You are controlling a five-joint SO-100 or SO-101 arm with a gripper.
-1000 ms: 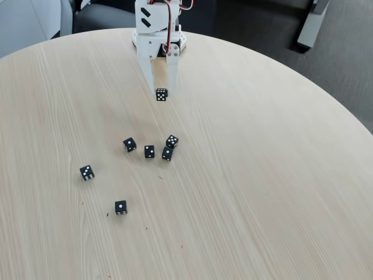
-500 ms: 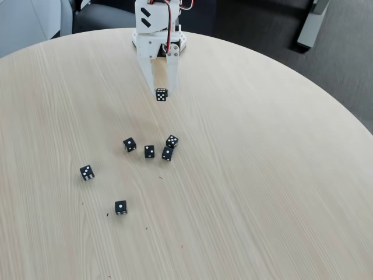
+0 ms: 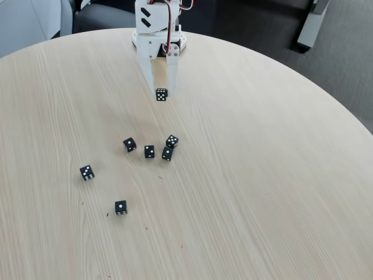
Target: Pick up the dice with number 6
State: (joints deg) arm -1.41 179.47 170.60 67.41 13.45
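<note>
Two white jaws (image 3: 161, 92) hang down from the arm at the far edge of the table (image 3: 262, 175) in the fixed view, closed narrowly on the dice with number 6 (image 3: 161, 94), a small black cube whose showing face is crowded with white pips. The cube sits pinched between the fingertips, and whether it is clear of the wood or touching it cannot be told. Nearer the camera, well apart from the jaws, lies a loose cluster of four black dice: one at the left of the group (image 3: 129, 144), one in the middle (image 3: 150, 151), and a pair just beside each other at the right, the upper die (image 3: 172, 140) and the lower die (image 3: 167, 153). Farther left sits a lone die (image 3: 87, 172) showing several pips, and nearest the camera rests a single-pip die (image 3: 120, 207).
</note>
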